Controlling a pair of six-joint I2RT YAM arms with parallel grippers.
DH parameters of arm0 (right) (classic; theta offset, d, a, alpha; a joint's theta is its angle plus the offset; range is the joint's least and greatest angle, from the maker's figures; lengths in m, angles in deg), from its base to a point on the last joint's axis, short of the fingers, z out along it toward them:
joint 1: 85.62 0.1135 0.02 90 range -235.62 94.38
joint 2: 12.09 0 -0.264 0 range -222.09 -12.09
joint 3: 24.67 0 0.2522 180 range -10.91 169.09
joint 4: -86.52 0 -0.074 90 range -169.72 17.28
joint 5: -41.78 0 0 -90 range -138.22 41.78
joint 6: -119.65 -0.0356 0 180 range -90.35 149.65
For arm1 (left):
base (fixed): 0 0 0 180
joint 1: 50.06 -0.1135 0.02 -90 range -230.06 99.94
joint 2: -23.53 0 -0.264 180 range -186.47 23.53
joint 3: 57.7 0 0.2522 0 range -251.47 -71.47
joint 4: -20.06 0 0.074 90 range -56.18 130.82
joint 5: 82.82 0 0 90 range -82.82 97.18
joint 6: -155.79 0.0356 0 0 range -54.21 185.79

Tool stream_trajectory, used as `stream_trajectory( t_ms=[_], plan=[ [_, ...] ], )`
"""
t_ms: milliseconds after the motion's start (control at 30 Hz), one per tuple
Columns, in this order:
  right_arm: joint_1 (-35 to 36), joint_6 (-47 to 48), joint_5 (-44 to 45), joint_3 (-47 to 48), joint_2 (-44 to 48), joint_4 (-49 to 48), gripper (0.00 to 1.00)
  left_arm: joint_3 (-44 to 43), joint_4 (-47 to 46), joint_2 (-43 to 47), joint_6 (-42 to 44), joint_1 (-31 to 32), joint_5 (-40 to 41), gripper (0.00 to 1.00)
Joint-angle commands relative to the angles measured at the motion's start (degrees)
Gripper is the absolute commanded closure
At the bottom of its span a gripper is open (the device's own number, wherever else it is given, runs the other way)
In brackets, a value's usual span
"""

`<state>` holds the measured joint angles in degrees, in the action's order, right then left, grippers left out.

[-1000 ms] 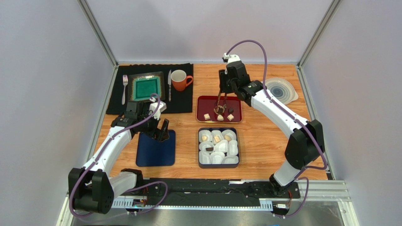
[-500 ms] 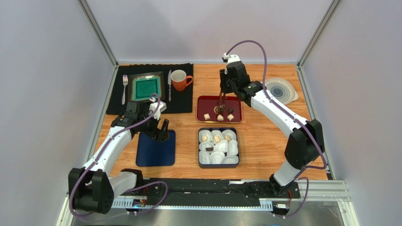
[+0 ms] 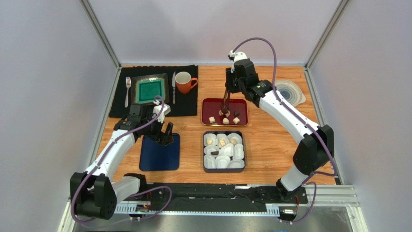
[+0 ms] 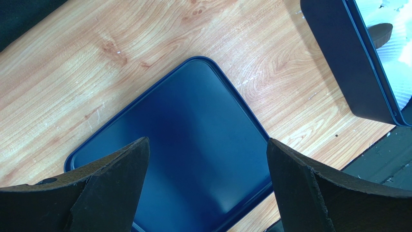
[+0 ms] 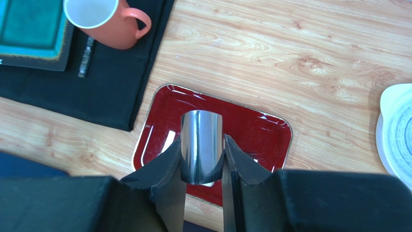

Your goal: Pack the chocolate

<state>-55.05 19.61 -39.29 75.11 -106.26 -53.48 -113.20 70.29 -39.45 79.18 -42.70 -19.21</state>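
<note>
Right end effector (image 3: 227, 94) shifted slightly; wrist view shows metal tongs (image 5: 201, 154) clamped.

On a black placemat (image 3: 187, 105) are set a fork (image 3: 127, 91), a teal square plate (image 3: 150, 90), a knife (image 3: 173, 87) and an orange mug (image 3: 184, 82). A dark blue lid (image 3: 158, 157) is laid flat on the wooden table (image 3: 271, 145).

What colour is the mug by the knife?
The mug is orange, white inside; right wrist view shows best.
</note>
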Motion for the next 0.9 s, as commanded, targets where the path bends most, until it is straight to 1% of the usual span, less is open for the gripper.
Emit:
stream_trajectory(
  t_ms=[0,133,400,600,867],
  plan=[
    [0.5,1.1,-1.4,3.5,6.3,0.9,0.87,-1.3,-0.4,1.1,0.6,-0.3,-0.6,0.01],
    [3.1,2.0,-1.5,2.1,11.6,4.2,0.87,-1.4,-0.4,0.8,0.3,-0.2,-0.5,0.01],
    [9.4,1.4,-0.8,-6.8,22.5,9.3,0.87,-1.5,-0.3,0.6,0.2,-0.3,-0.8,0.01],
    [14.9,-0.8,1.8,-10.7,27.8,13.5,0.87,-1.6,-0.2,0.7,-0.1,-0.3,-0.9,0.01],
    [18.3,-3.4,3.7,-13.5,32.6,17.9,0.87,-1.8,0.0,0.8,-0.3,-0.2,-1.1,0.01]
  ],
)
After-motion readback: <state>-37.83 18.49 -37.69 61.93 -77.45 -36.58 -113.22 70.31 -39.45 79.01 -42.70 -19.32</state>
